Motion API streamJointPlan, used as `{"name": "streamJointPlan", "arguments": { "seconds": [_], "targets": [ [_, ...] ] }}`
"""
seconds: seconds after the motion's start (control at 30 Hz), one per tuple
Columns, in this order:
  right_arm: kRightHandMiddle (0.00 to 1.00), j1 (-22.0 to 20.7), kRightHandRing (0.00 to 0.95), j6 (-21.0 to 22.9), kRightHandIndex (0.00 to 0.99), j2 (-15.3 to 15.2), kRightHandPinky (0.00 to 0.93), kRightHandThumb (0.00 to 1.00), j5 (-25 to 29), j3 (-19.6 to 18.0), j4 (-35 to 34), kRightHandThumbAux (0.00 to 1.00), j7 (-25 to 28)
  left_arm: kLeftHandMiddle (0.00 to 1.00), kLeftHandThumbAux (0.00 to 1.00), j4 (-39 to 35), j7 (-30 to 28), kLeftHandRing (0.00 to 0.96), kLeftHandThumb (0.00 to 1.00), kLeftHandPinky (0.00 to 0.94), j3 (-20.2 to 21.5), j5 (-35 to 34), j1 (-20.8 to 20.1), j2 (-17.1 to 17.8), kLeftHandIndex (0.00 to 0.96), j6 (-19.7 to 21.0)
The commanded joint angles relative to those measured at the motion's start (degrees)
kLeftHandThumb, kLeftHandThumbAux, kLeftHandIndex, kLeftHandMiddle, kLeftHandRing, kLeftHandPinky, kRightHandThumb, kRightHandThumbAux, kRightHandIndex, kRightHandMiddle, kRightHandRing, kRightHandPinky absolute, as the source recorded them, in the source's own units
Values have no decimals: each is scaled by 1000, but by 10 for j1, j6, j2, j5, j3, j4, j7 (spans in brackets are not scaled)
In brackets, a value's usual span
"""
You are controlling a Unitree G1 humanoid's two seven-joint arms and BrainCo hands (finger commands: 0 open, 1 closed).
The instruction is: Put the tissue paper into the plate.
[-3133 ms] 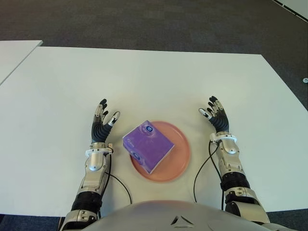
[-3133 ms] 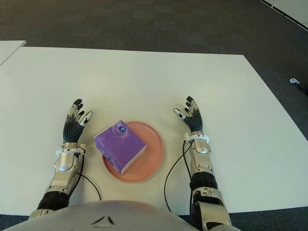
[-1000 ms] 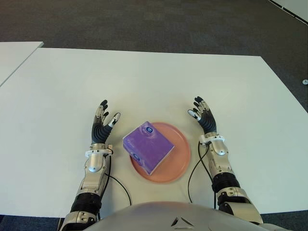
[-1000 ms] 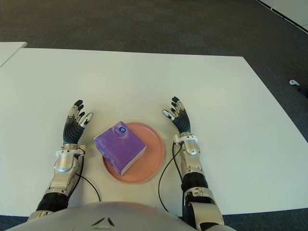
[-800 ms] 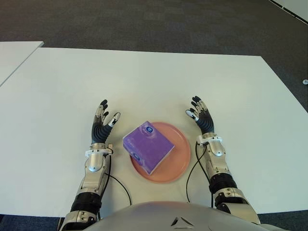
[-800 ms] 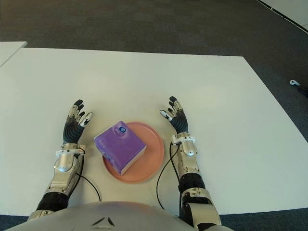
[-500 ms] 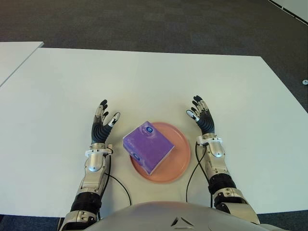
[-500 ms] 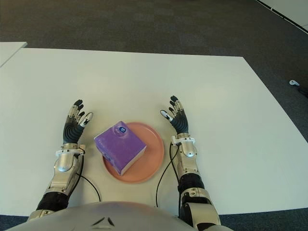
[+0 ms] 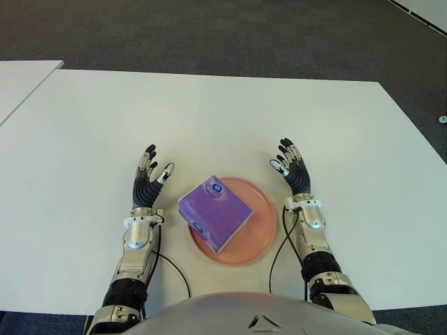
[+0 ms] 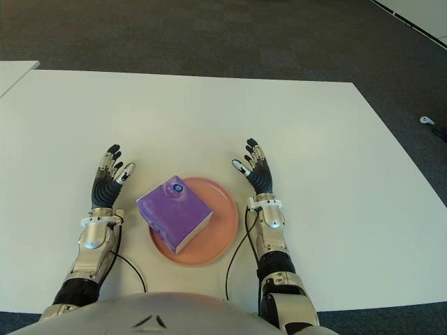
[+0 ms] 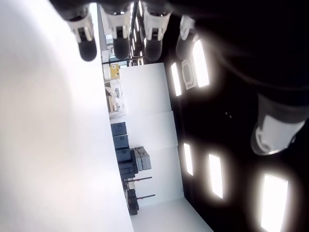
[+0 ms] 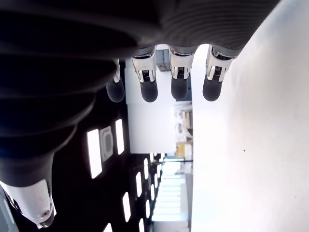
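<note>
A purple tissue pack lies on the pink plate near the table's front edge, its left corner hanging a little over the plate's rim. My left hand stands to the left of the plate, fingers spread upward and holding nothing. My right hand stands just beyond the plate's right rim, fingers straight and spread, also holding nothing. Neither hand touches the pack or the plate. Both wrist views show only straight fingers against the room.
The white table stretches wide behind the plate. A second white table's corner shows at the far left. Dark carpet lies beyond. Cables run from both forearms near the front edge.
My right hand has drifted left, from well right of the plate to just beside its right rim. The left hand, plate and tissue pack have not moved.
</note>
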Motion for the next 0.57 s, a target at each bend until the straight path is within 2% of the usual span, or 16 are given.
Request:
{"name": "streamJointPlan", "arguments": {
  "seconds": [0.03,0.57],
  "targets": [
    [24,48,3,29,0,16,10,14,-10,9,42,629,-6,0,497,29,-4,0,0,0,0,6,24,1,0,5],
    [7,51,0,26,0,11,0,0,-19,14,42,688,-11,0,491,27,-3,0,0,0,1,8,26,2,0,8]
  ]
}}
